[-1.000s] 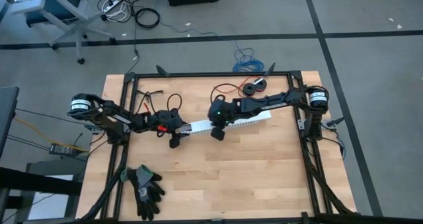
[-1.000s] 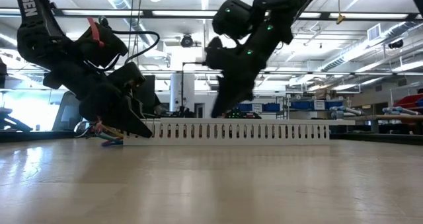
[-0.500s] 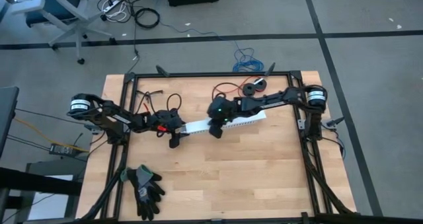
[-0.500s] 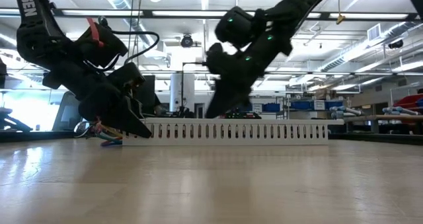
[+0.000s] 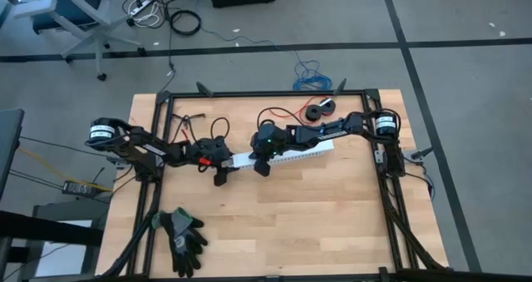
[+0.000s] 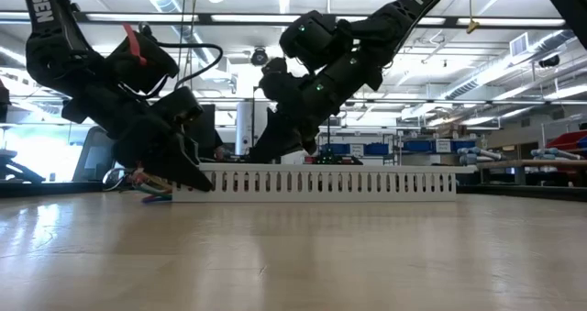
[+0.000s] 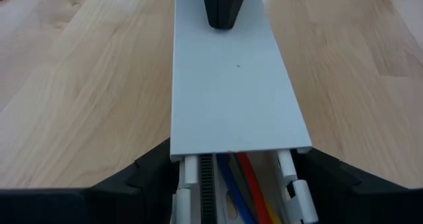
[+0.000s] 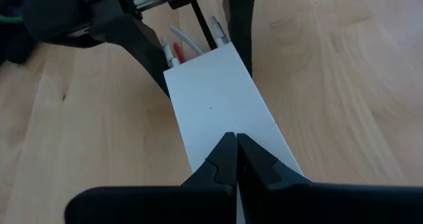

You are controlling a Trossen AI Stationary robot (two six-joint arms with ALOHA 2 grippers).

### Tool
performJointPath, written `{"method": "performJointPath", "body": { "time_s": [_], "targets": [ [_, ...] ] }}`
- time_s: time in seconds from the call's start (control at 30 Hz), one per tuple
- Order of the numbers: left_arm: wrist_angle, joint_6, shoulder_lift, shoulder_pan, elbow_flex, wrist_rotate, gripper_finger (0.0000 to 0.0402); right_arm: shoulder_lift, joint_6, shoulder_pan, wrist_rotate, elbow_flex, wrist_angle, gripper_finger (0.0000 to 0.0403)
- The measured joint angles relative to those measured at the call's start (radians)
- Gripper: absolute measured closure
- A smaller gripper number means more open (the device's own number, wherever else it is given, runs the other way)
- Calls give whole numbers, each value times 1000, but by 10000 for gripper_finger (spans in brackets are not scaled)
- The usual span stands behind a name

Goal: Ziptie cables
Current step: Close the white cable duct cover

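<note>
- Looking down on the wooden table (image 5: pixel 316 207), there's a long white slotted cable duct (image 5: pixel 287 155) lying across the middle, a bit above centre of frame, tilted slightly up toward the right.
- The left gripper (image 5: pixel 224 167) sits at the duct's left end, just left of centre. In the left wrist view its two dark fingers (image 7: pixel 142 174) straddle the end of the duct, one on each side of the white cover (image 7: pixel 234 85), so it's clamped around the duct.
- The cables (image 7: pixel 241 184) are inside the duct at that same end: yellow, red and blue strands poke out from under the cover at the bottom middle of the left wrist view. From table height a few coloured ends (image 6: pixel 147 187) stick out at the far left, under the left arm.
- The right gripper (image 5: pixel 262 167) is pinched fully closed with nothing in it, tip resting on top of the cover a little right of the left gripper. The right wrist view shows the closed tips (image 8: pixel 234 151) on the white lid, bottom centre.
- Other stuff: a pair of dark gloves (image 5: pixel 183 236) at the lower left of the table, a black spool with red wire (image 5: pixel 317 111) near the top edge, and a blue wire coil (image 5: pixel 309 74) on the floor just beyond it.
</note>
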Motion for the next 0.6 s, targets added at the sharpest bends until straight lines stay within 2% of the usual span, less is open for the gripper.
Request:
{"method": "performJointPath", "body": {
  "time_s": [0.13, 0.43, 0.6],
  "targets": [
    [1, -16, 1, 0, 1, 7, 152, -9, -9, 0, 4, 0, 10, 403],
    [-3, -43, 1, 0, 1, 28, 97, -8, 7, 5, 3, 2, -33, 403],
    [6, -28, -23, 0, 2, 30, 89, -8, 10, 6, 3, 2, -35, 403]
  ]
}}
